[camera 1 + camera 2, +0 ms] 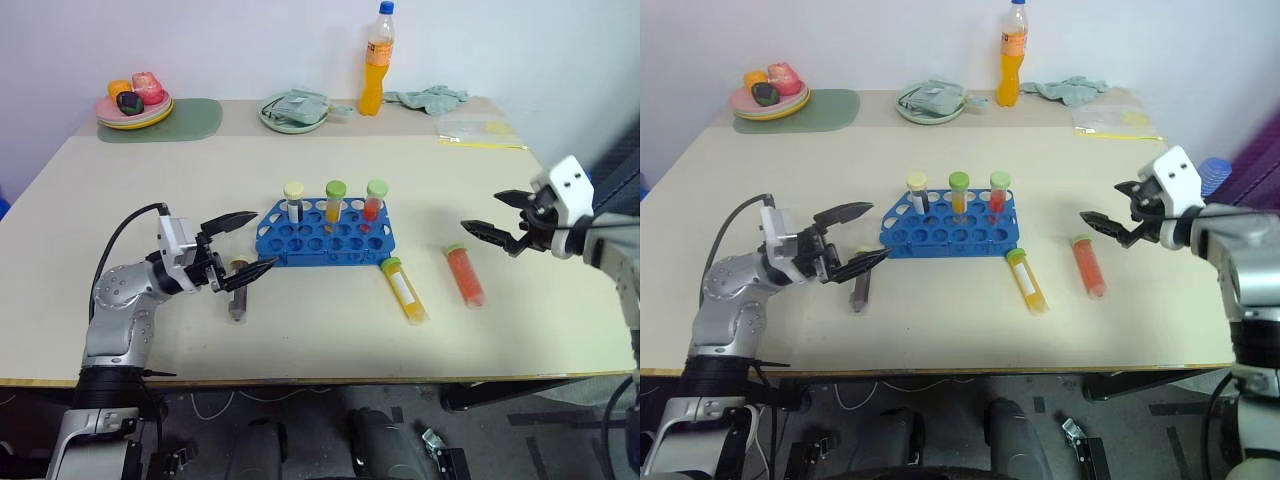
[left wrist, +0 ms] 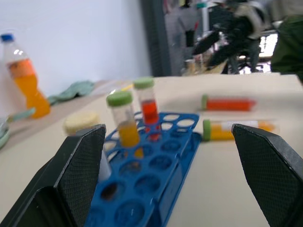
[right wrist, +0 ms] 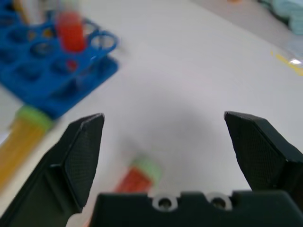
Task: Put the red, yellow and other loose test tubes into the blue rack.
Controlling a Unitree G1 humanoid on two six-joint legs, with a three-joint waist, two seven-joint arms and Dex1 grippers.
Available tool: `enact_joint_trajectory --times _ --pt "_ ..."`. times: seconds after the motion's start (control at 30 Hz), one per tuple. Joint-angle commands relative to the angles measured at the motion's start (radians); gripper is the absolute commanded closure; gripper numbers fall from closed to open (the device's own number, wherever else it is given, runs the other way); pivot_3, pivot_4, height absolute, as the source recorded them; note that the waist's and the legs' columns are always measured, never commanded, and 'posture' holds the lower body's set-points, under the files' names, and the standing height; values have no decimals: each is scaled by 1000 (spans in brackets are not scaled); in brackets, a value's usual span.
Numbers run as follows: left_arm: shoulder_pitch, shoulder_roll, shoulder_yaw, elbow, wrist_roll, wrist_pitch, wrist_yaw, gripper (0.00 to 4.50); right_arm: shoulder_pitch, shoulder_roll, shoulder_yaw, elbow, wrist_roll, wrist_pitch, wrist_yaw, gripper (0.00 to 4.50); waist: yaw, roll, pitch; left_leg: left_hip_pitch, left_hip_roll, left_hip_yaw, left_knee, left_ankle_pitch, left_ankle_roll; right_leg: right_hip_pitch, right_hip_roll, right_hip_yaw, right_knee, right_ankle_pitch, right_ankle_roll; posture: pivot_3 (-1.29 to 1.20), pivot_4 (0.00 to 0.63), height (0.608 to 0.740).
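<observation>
Left gripper [image 1: 237,247] jaws wide, empty, beside blue rack [image 1: 325,238], right gripper [image 1: 492,216] jaws wide, empty

Even, bright overhead light leaves soft shadows on the table [image 1: 120,200], while the right wrist view blurs the rack [image 3: 52,66].

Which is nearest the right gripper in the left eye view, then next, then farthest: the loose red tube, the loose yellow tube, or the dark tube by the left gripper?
From the right gripper:
1. Red tube, lying just below it.
2. Yellow tube, lying at the blue rack's front right corner.
3. Dark tube, lying left of the rack, under the left gripper.
</observation>
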Motion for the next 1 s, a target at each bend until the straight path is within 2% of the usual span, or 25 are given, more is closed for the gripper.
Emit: enact_joint_trajectory --times 0.03,0.13,0.2,0.3,0.5,0.53,0.77,1.0 --pt "-9 -8 -8 -16 4 -15 12 121 -119 -25 62 15 16 363 -41 0 -1 0 0 0 0 0 0 0 0 0 0 0 0 -1 -1 0 150 740" --pt "9 -11 -15 -23 3 -14 5 121 -304 33 65 94 47 695 -105 0 -8 1 0 -1 0 1 0 0 0 -2 -1 1 0 -1 -3 0 150 740" --pt "18 -14 -19 -29 4 -17 5 121 -381 69 53 204 86 783 -183 0 -9 1 -1 -1 0 2 -1 0 0 -4 0 1 1 0 -4 0 150 740" --pt "21 -20 -28 -35 6 -18 14 121 -398 85 72 282 157 796 -328 0 -3 0 -2 -1 1 1 -1 0 1 -4 1 1 1 -1 -4 0 150 740" --pt "38 -39 -42 -60 9 -20 32 121 -343 73 115 174 385 796 -558 0 -5 0 -2 -4 0 2 -1 0 1 -4 0 1 -1 1 -1 0 150 740" --pt "44 -38 -39 -64 7 -20 31 121 -328 73 114 149 384 796 -593 0 -6 0 -2 -4 0 2 -1 -1 1 -4 0 1 -1 1 -1 0 150 740" --pt "70 -30 -27 -93 -1 -11 37 121 -263 94 89 97 601 796 -825 0 -9 1 -2 -3 1 1 -1 -1 1 -4 0 1 -1 1 -1 0 150 740" --pt "94 -28 -27 -122 0 -8 50 121 -255 177 8 148 714 796 -1077 0 -23 0 -2 -3 1 1 -1 -1 1 -4 1 1 -1 1 -1 0 150 740"
